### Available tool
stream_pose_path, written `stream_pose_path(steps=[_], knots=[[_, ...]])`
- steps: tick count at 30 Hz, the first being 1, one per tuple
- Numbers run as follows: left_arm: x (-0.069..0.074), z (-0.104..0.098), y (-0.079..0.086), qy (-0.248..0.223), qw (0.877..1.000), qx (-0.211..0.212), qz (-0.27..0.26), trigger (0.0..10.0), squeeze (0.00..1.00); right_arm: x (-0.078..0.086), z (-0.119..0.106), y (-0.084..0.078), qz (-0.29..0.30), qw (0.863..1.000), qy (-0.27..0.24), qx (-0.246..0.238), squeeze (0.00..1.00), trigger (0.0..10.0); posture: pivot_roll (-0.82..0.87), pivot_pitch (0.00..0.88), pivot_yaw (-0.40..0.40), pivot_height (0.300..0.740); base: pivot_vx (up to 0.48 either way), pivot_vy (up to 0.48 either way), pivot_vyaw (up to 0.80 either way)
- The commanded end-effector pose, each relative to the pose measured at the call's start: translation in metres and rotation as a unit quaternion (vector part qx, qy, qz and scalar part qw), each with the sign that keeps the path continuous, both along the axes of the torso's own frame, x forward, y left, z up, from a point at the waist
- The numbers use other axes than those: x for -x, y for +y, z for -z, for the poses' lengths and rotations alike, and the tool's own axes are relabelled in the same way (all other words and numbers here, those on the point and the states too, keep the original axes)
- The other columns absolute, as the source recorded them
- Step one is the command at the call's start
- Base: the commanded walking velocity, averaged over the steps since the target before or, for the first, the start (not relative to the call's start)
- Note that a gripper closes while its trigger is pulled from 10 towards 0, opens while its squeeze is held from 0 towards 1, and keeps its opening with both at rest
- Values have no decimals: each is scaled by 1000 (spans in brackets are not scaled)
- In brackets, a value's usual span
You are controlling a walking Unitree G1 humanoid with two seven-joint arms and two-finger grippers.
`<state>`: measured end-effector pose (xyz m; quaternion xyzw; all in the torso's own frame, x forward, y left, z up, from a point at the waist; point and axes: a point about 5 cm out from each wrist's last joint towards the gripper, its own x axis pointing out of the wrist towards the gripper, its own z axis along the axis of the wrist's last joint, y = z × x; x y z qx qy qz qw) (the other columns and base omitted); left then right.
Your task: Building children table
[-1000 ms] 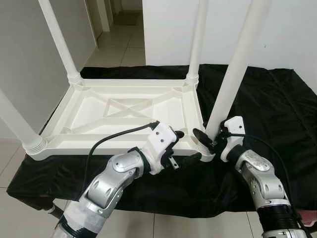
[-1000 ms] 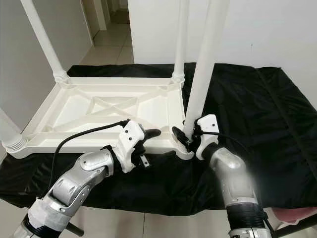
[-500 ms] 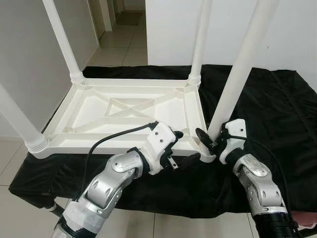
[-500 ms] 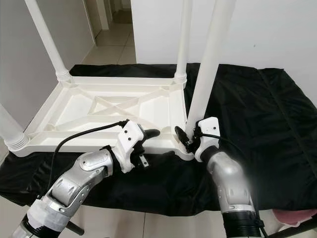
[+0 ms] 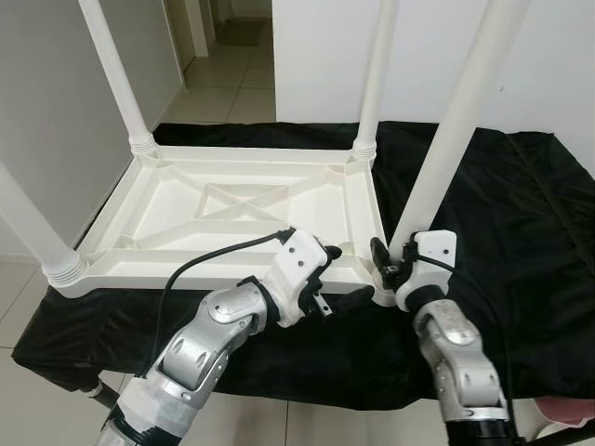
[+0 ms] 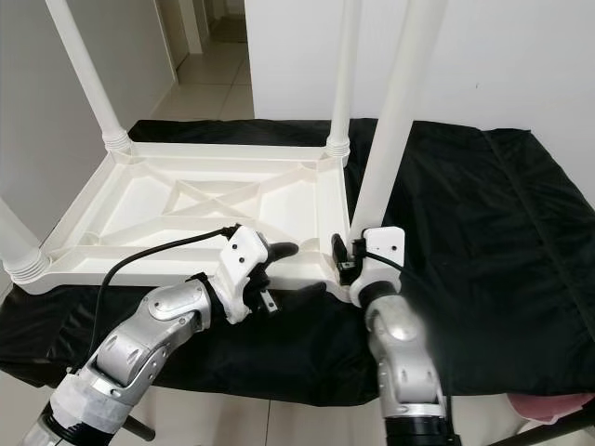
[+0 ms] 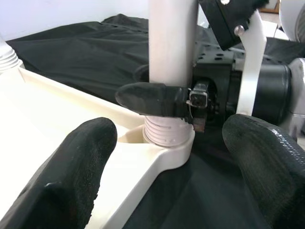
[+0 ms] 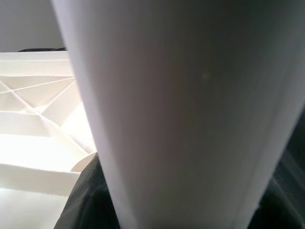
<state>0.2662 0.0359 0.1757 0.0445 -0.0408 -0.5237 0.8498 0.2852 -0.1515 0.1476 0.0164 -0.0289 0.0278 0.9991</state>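
A white plastic children's table (image 5: pixel 216 270) lies upside down on a black cloth, its legs pointing up. My right gripper (image 5: pixel 389 268) is shut on the near right leg (image 5: pixel 448 149), just above that leg's ribbed base in the corner socket (image 7: pixel 167 143). One of its black fingers (image 7: pixel 148 98) wraps the leg in the left wrist view. The leg (image 8: pixel 181 114) is pressed close in the right wrist view. My left gripper (image 5: pixel 351 275) is open at the table's near edge, beside that corner. One finger is over the underside, the other over the cloth.
Three more white legs (image 5: pixel 112 74) stand at the other corners. The black cloth (image 5: pixel 521 214) spreads wide to the right of the table. A white wall is behind, a tiled hallway (image 5: pixel 218 84) at the back left, and a pink object (image 5: pixel 569 409) at the lower right.
My right wrist has turned around the leg and its forearm has swung left, now standing more upright under the gripper. The left gripper holds the same place.
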Motion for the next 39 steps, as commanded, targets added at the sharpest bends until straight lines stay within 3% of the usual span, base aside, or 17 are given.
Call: stream_pose_path(steps=[1, 6, 7, 13, 17, 18, 26, 27, 29, 30, 39], knots=[[-3, 2, 3, 7, 1000, 6, -15, 10000, 0, 3, 14, 1, 37, 998, 36, -28, 0, 10000, -112, 30, 49, 740, 0, 0, 0], [-6, 3, 6, 12, 999, 12, -37, 10000, 0, 5, 13, 2, 84, 995, 34, -40, 0, 10000, -118, 28, 53, 740, 0, 0, 0], [-12, 3, 12, 15, 998, 21, -65, 10000, 0, 5, 11, 1, 113, 992, 33, -47, 0, 10000, -121, 26, 58, 740, 0, 0, 0], [-22, 2, 21, 21, 992, 36, -120, 10000, 0, 2, 9, -1, 143, 988, 25, -54, 0, 10000, -122, 23, 62, 740, 0, 0, 0], [-22, 2, 22, 22, 991, 43, -128, 10000, 0, 1, 7, -1, 148, 987, 19, -53, 0, 10000, -122, 21, 63, 740, 0, 0, 0], [-21, 3, 22, 28, 991, 46, -126, 10000, 0, 2, 5, 0, 142, 988, 11, -57, 1000, 10000, -120, 20, 64, 740, 0, 0, 0], [-9, 12, 19, 42, 994, 29, -94, 10000, 0, 2, 3, -1, 144, 988, 3, -56, 1000, 10000, -111, 16, 63, 740, 0, 0, 0], [-2, 17, 16, 41, 997, 12, -70, 10000, 0, -2, 4, -1, 141, 988, 4, -56, 553, 10000, -107, 14, 62, 740, 0, 0, 0], [-1, 18, 15, 40, 997, 6, -65, 10000, 0, -3, 5, 0, 138, 989, 4, -55, 553, 10000, -107, 14, 62, 740, 0, 0, 0], [1, 20, 15, 36, 998, -2, -60, 10000, 0, -3, 5, 0, 137, 989, 4, -52, 0, 10000, -102, 10, 61, 740, 0, 0, 0], [6, 22, 10, 31, 999, -13, -36, 10000, 0, -1, 3, 1, 106, 993, -10, -41, 0, 10000, -101, 17, 62, 740, 0, 0, 0]])
